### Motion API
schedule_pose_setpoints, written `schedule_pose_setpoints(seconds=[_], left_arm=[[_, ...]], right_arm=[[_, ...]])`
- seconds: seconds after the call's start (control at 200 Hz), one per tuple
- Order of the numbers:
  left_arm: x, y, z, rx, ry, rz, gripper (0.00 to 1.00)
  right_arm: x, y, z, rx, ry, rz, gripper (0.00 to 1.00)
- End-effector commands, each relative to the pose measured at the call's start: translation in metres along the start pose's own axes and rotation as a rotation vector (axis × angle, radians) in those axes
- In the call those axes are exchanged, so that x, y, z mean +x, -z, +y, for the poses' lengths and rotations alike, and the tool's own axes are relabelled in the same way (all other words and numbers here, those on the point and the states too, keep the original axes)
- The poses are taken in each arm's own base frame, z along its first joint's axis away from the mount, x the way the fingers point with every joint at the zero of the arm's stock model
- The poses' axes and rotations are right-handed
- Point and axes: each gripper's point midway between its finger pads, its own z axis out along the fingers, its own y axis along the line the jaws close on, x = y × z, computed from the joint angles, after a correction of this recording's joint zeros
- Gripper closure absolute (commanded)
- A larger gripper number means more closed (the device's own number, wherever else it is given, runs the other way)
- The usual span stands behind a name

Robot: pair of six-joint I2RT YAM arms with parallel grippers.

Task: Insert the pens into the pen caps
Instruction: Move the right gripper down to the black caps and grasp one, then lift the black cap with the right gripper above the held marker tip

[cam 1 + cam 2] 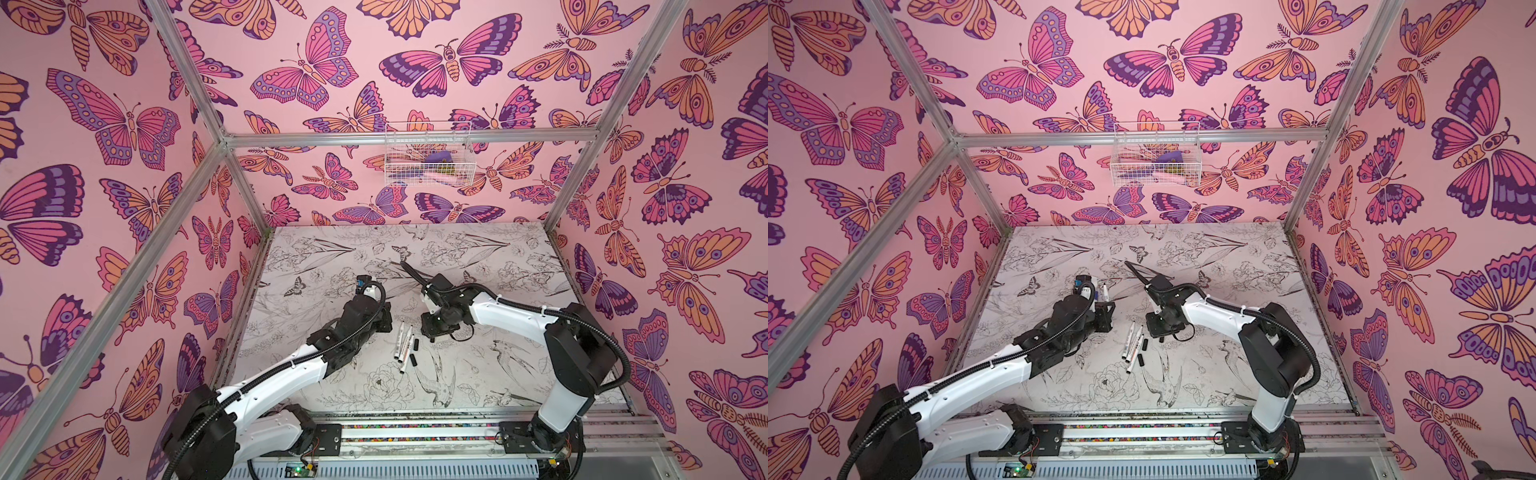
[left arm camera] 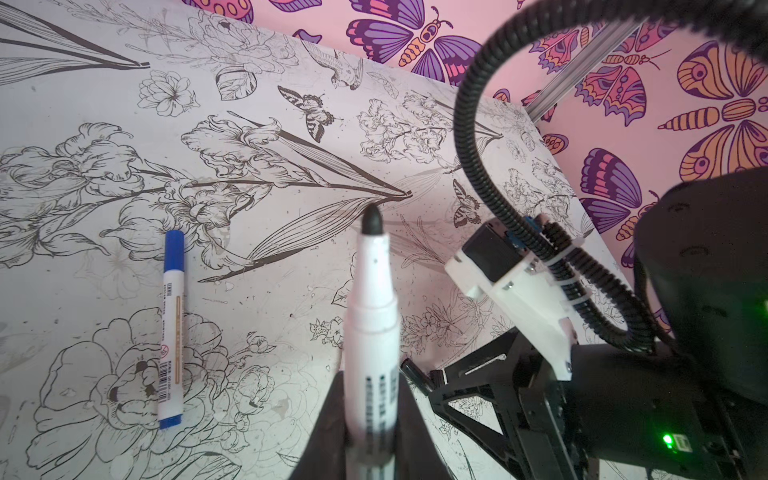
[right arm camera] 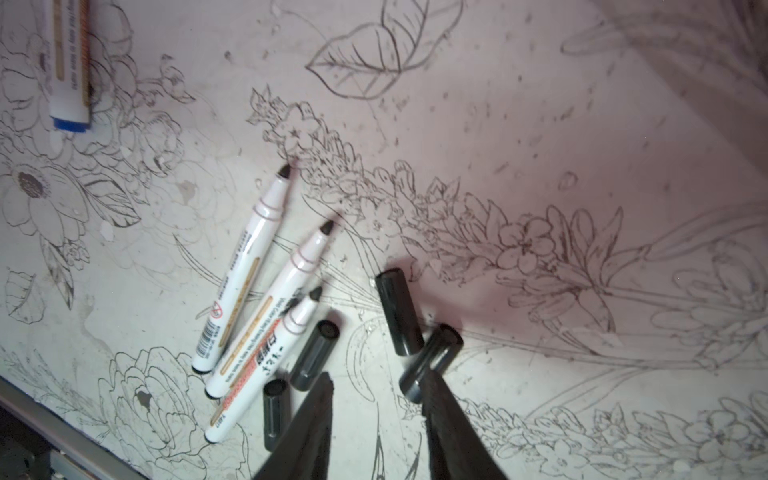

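My left gripper [image 2: 370, 380] is shut on a white pen [image 2: 372, 299] whose bare black tip points away from the wrist; a top view shows that pen [image 1: 1105, 293] held above the table. Three more uncapped pens [image 3: 245, 266] lie side by side mid-table. Several black pen caps lie loose beside them [image 3: 313, 353]. My right gripper [image 3: 378, 378] hangs open just over these caps with nothing between its fingers. One finger overlaps the end of a cap [image 3: 436, 353]. Another pen [image 2: 171, 328], wearing a blue cap, lies apart on the table.
The table [image 1: 478, 374] carries a black-and-white flower print, walled in on three sides by pink butterfly panels. A white wire basket [image 1: 428, 162] hangs on the back wall. A metal rail [image 1: 415, 432] runs along the front edge under both arm bases.
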Motion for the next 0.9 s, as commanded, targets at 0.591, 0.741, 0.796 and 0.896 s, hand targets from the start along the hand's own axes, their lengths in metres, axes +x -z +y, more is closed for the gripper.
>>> schedule_pose_setpoints(seconds=[0.591,0.741,0.796,0.896], left_arm=[[0.005,0.001,0.008,-0.024,0.031,0.013,1.0],[0.007,0.0,0.004,-0.009,0.011,0.026,1.0],[0.007,-0.001,0.0,0.009,-0.004,0.037,1.0],[0.01,-0.001,-0.016,0.09,-0.081,0.076,1.0]], right_arm=[[0.006,-0.043,-0.005,0.149,0.241,0.129,0.74],[-0.003,-0.036,-0.002,0.154,0.241,0.102,0.87],[-0.012,-0.025,0.001,0.143,0.234,0.065,0.89],[-0.032,0.007,0.008,0.071,0.177,-0.023,0.92]])
